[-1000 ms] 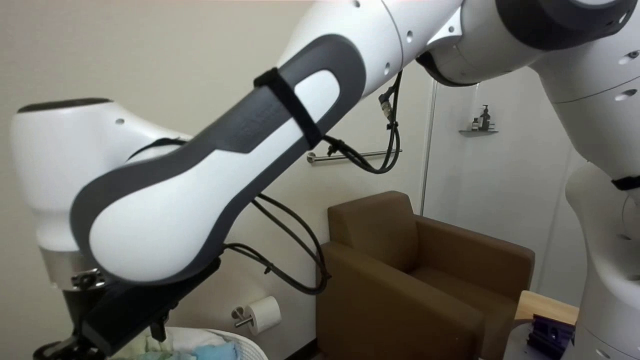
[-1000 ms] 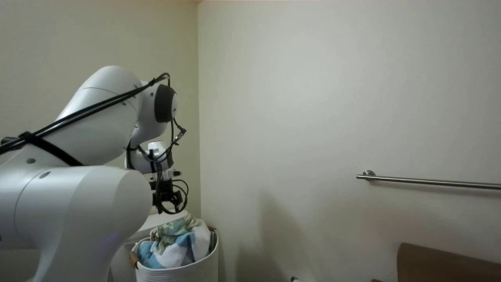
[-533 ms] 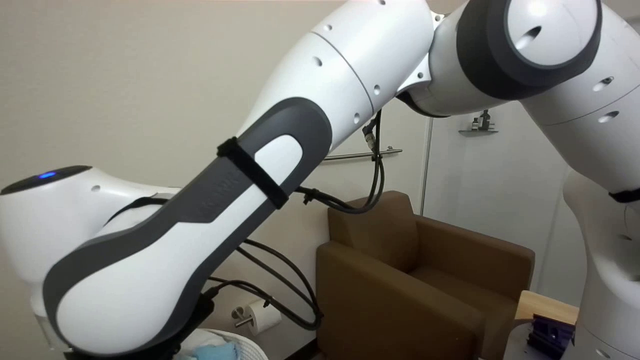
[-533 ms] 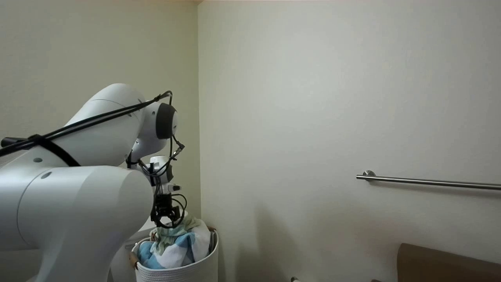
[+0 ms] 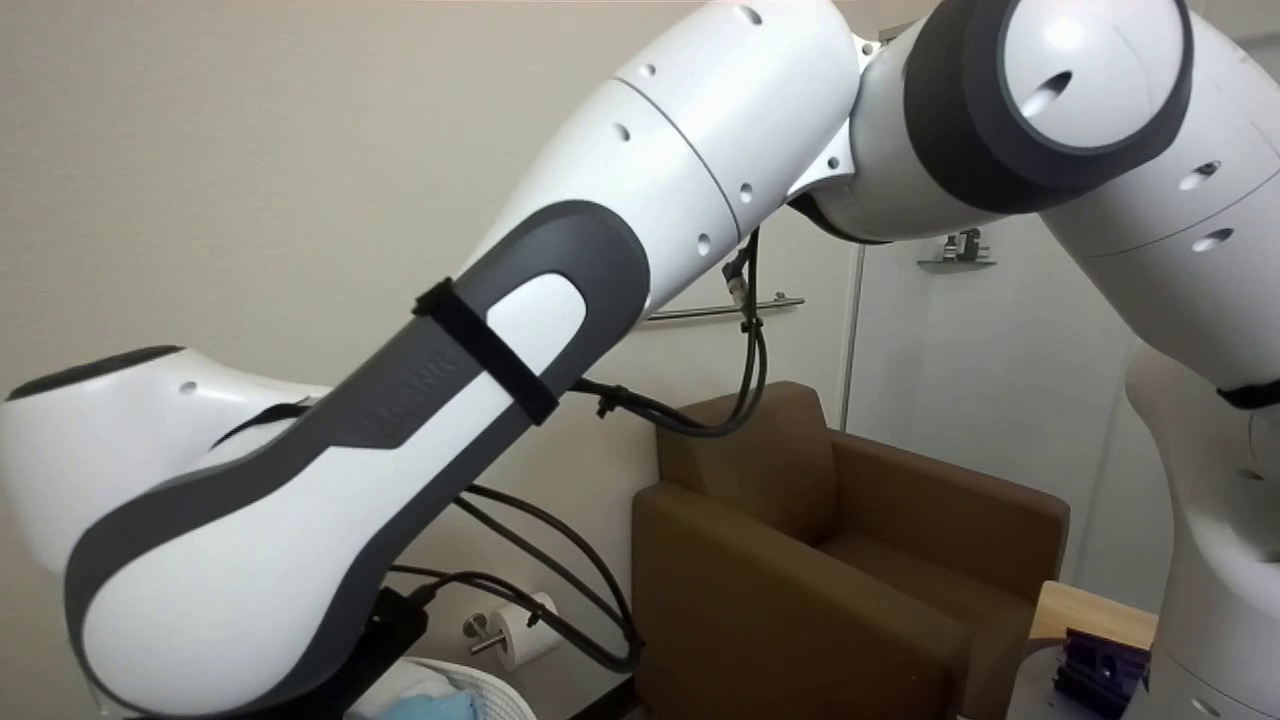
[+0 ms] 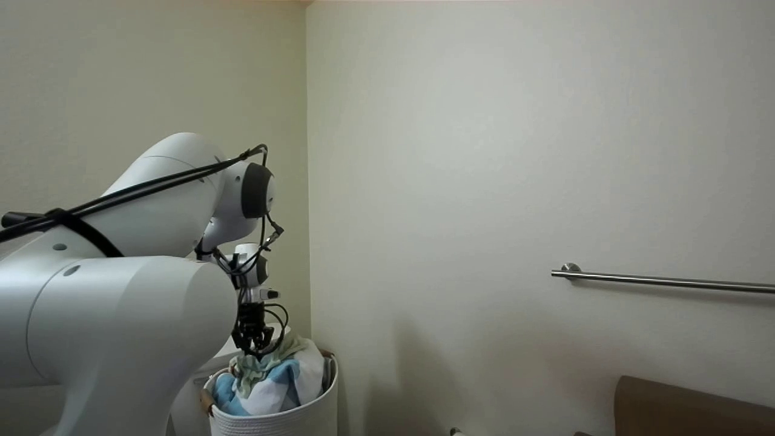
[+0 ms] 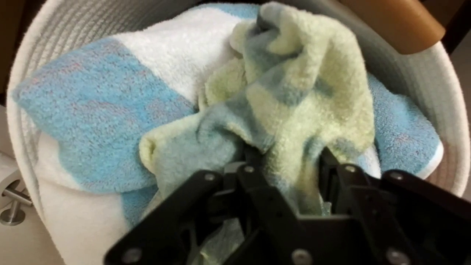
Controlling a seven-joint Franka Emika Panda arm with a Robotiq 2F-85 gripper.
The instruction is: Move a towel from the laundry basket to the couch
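Observation:
A yellow-green and grey-blue towel [image 7: 331,84] lies crumpled on top of the pile in the laundry basket [image 7: 16,121]. My gripper [image 7: 290,156] points down into that pile, its black fingers partly drawn together on either side of a fold of this towel. Cloth fills the space between them, but how firmly it is pinched does not show. Beneath it lies a blue and white towel [image 7: 106,106]. In an exterior view the gripper [image 6: 254,348] reaches the top of the heap above the basket [image 6: 278,424]. The couch [image 5: 800,600], a brown armchair, bears nothing visible on its seat.
A tan handle [image 7: 401,27] sits on the basket rim. Between basket and couch a toilet paper roll [image 5: 525,635] is fixed to the wall, below a metal towel bar [image 6: 666,281]. Loose cables [image 5: 590,560] hang from the arm. A purple object [image 5: 1100,672] stands near the robot's base.
The arm has come down, bringing the gripper from above the basket onto the towels. The jaws have narrowed in the last half second. Basket and couch stay where they were.

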